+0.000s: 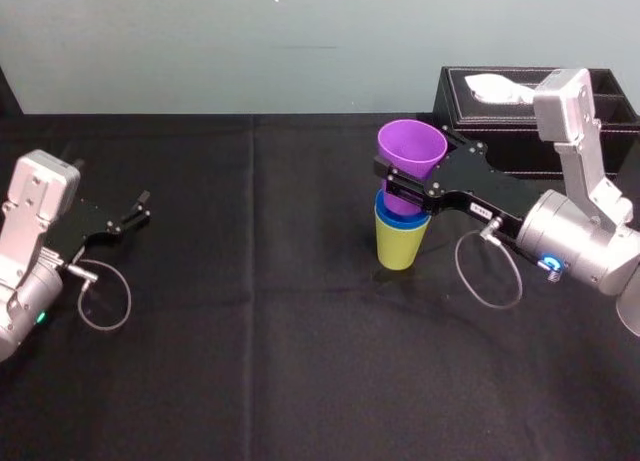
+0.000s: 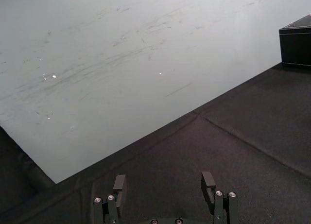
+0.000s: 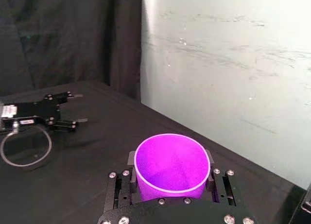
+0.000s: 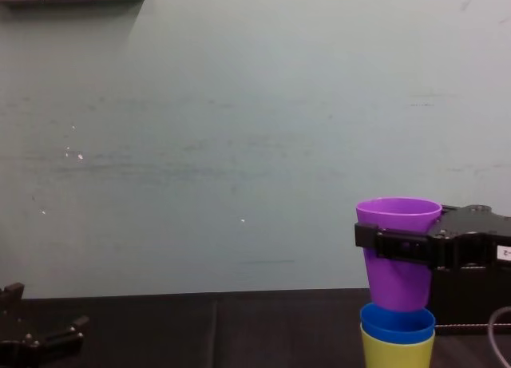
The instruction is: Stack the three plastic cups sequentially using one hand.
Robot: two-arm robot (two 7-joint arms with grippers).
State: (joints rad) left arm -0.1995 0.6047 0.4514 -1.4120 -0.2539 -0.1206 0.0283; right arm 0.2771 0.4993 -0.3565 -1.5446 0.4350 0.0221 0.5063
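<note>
In the head view, the right gripper (image 1: 402, 177), black and blocky with a small white label on its side, has its fingers pressed against the purple cup (image 1: 410, 149), a smooth tapered plastic one, gripping it below the rim. Beneath it the blue cup (image 1: 384, 205) sits nested in the yellow-green cup (image 1: 400, 246), showing little more than a band of rim. Below the gripper, the purple cup shows down to the blue rim. The stack stands on the black cloth-covered table (image 1: 300, 361), in front of a black rectangular tissue box (image 1: 480, 111) partly hidden by the silver arm. The left gripper (image 1: 138, 209) lies well apart at the table's left side.

In the left wrist view, its slim dark fingers (image 2: 120, 182) stand parted over bare cloth with nothing between them (their bases are cut off at the edge).

In the right wrist view, the purple cup's round mouth sits between the right gripper's fingers (image 3: 131, 158). Its lower body is hidden by the gripper's body.

In the chest view, the purple cup is upright with its base at the blue cup's mouth. Whether they touch is hard to tell. The yellow-green cup is cut off below.
</note>
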